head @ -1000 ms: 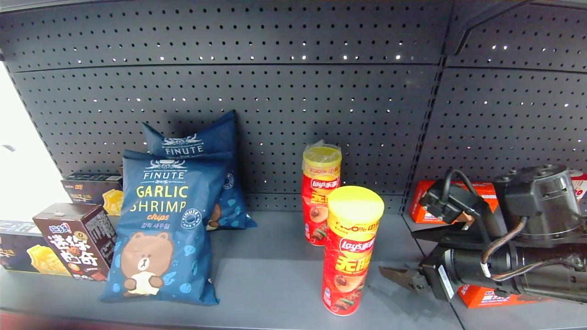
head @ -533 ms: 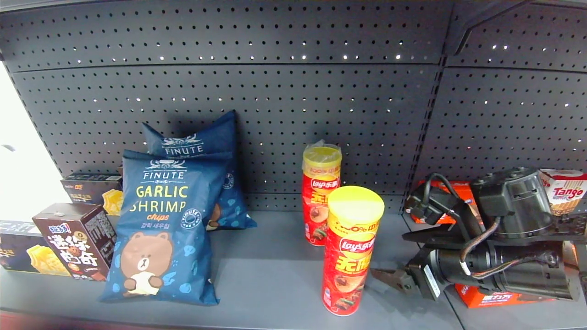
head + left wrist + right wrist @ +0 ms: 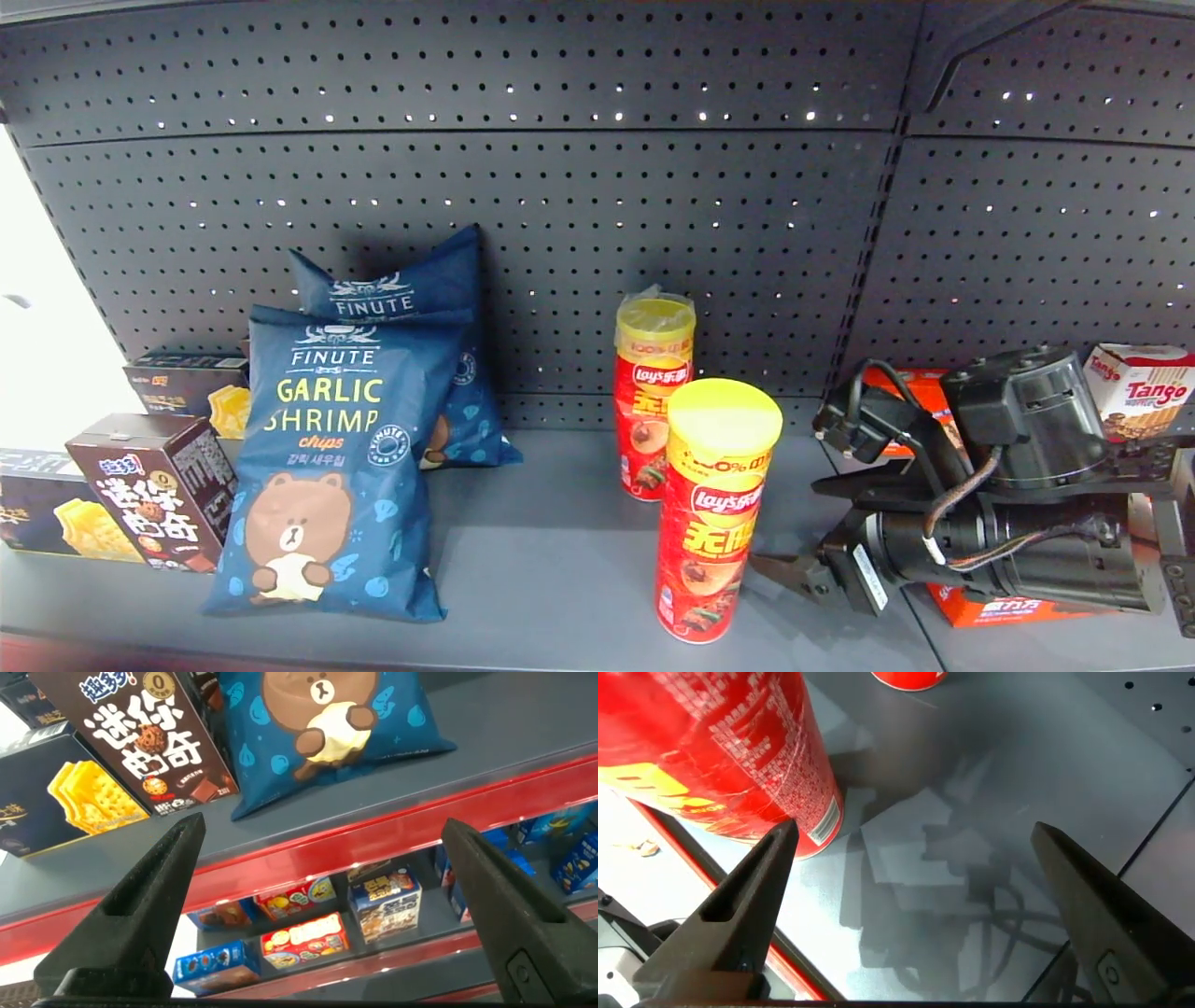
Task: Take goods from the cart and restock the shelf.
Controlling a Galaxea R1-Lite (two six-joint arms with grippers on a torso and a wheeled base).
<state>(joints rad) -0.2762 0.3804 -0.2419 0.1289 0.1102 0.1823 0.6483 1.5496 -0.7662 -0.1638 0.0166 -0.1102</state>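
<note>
**Q:** What takes up the most room?
**A:** The grey shelf (image 3: 560,560), backed by pegboard (image 3: 560,233). Two blue bags (image 3: 327,467) stand at its 9 o'clock side, one behind the other.

**Q:** And the grippers?
**A:** The right gripper (image 3: 792,525) lies level at 3 o'clock from the front can (image 3: 714,509). Its fingers point toward 9 o'clock, spread wide and holding nothing, just beside the can but apart from it. The left gripper (image 3: 318,905), equally wide and empty, hangs before the shelf's front lip, below the front bag.

**Q:** How do the cans stand?
**A:** The front can is upright near the front lip, long axis vertical, yellow lid up. The rear can (image 3: 653,392), also upright, stands at 11 o'clock from it.

**Q:** Smaller items?
**A:** Brown boxes (image 3: 154,499) at 9 o'clock from the bags; orange boxes (image 3: 990,609) at 3 o'clock, partly hidden behind the right arm.
</note>
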